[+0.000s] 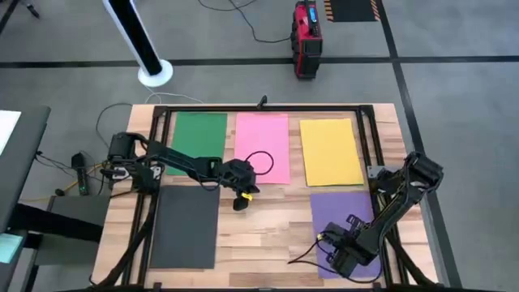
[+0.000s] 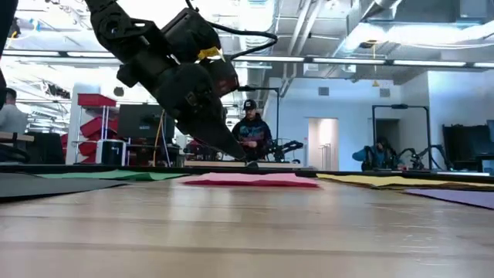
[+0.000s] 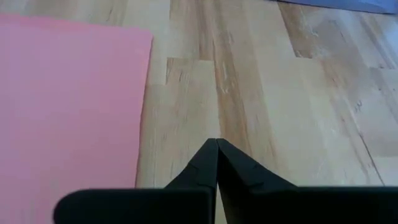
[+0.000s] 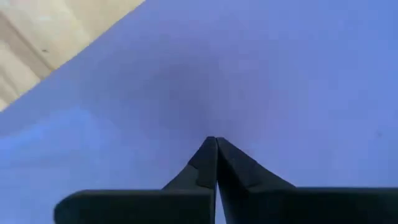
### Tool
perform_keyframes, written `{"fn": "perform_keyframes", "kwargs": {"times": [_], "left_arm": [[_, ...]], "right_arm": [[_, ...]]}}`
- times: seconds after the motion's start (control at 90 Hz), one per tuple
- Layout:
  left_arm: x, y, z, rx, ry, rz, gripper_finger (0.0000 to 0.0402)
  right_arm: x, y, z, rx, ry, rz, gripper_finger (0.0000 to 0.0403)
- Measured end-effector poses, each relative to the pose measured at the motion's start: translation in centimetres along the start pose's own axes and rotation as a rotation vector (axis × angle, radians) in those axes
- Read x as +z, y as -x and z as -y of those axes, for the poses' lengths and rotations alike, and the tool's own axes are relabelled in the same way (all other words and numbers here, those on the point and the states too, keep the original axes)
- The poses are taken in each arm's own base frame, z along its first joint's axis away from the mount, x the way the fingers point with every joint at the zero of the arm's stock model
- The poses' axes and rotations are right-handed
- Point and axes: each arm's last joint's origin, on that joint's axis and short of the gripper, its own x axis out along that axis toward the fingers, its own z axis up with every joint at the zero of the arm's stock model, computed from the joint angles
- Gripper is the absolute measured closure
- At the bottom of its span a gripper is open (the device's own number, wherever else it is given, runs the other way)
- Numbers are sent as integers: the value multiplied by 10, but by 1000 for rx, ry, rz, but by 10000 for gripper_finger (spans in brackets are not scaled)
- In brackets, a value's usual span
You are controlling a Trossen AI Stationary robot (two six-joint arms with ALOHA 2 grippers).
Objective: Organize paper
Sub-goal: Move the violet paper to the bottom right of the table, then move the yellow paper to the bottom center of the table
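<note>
Five sheets of paper lie flat on the table; three form a row along the far edge: the green sheet toward the far left corner, the pink sheet in the middle, the yellow sheet toward the far right corner; none of the three touches its neighbour. The dark grey sheet lies near the near left corner, reaching almost to the near edge; the purple sheet lies near the near right corner, just in front of the yellow sheet.

The left tool is positioned over bare wood near the table's middle, just in front of the near edge of the pink sheet and beside the far right corner of the dark grey sheet; its fingers are pressed together, tips meeting, with nothing between them; in the low view the tip points down to the table surface at the pink sheet's edge.

The right tool is positioned over the near part of the purple sheet, close to its left edge; its fingers are likewise pressed together and hold nothing; the purple sheet fills most of the right wrist view.

A black cable loop rests over the pink sheet; people are visible in the room beyond the far edge.
</note>
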Motion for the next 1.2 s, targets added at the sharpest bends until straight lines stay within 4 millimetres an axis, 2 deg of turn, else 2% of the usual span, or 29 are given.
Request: {"fn": "perform_keyframes", "kwargs": {"times": [0.2,0.367,0.544,0.678,0.8,0.9,1.2], "left_arm": [[1,0,0,-1,1,10,401],[4,0,2,-46,-27,35,401],[1,5,6,-213,-40,262,401],[-4,16,3,-285,-37,444,401],[-12,21,-5,-265,-19,490,401],[-20,22,-13,-215,7,469,401],[-31,21,-20,-161,87,409,402]], "right_arm": [[10,2,0,-11,51,89,403],[30,7,12,-70,93,272,403],[35,12,46,46,42,533,403],[36,6,76,144,24,650,403],[47,-4,102,121,44,619,403],[61,-8,113,87,90,566,395],[99,-15,140,-23,203,481,298]]}}
